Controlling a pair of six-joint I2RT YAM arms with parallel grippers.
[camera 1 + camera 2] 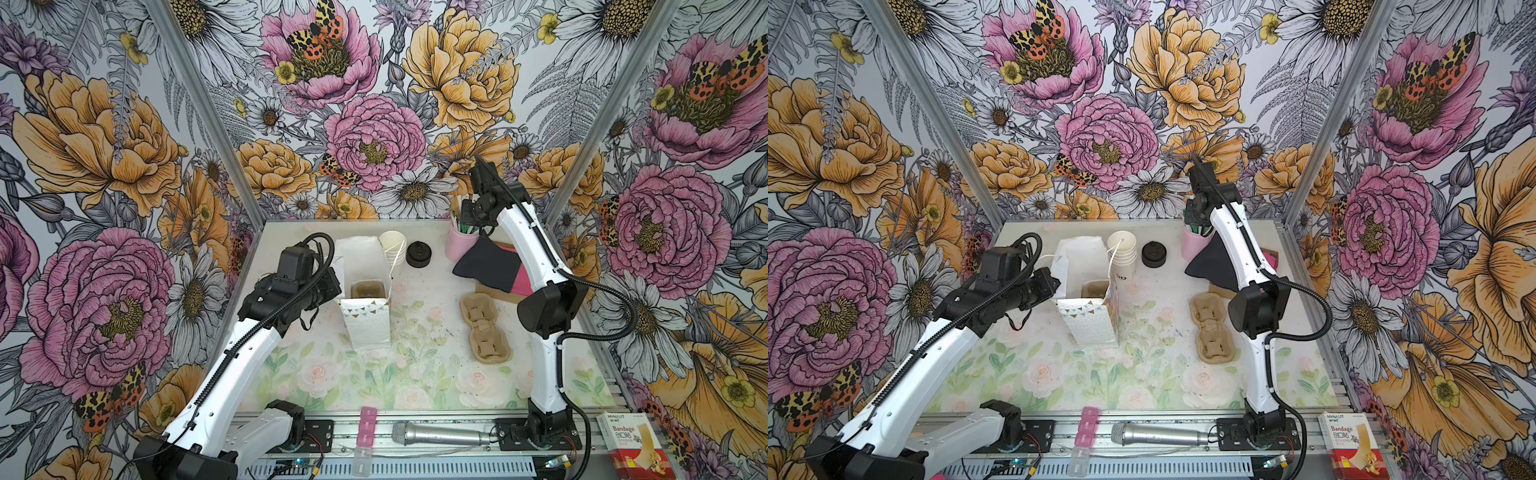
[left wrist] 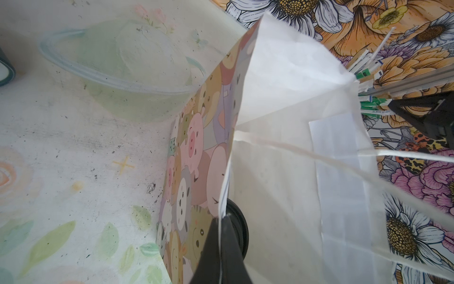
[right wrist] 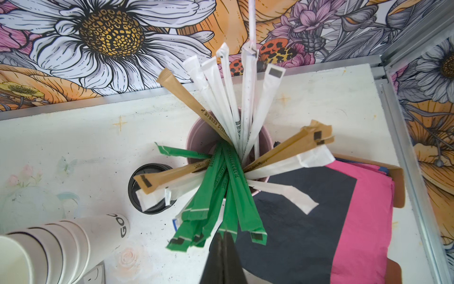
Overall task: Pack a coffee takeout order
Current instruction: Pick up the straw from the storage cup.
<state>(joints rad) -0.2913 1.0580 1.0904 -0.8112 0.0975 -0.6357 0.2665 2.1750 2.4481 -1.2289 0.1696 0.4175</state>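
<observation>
Left of centre, left gripper (image 2: pixel 221 246) pinched tight on the wall of one printed white paper bag (image 1: pixel 365 328). Just right, nested small white paper cups (image 3: pixel 73 241) lettered "GOO", count unclear. Then a round black domed plastic lid (image 1: pixel 418 253). Upper right, right gripper (image 3: pixel 223 255) closed tight above one pink cup of wrapped straws (image 1: pixel 459 245); one black paper napkin (image 1: pixel 482 262) beside it. Lower right, one red box (image 1: pixel 631 444) reading "HYNAUT Bandage".

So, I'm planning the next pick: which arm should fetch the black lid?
Right. The right jaws sit over the straw cup, close to the lid; the left jaws are clamped on the bag.
</observation>
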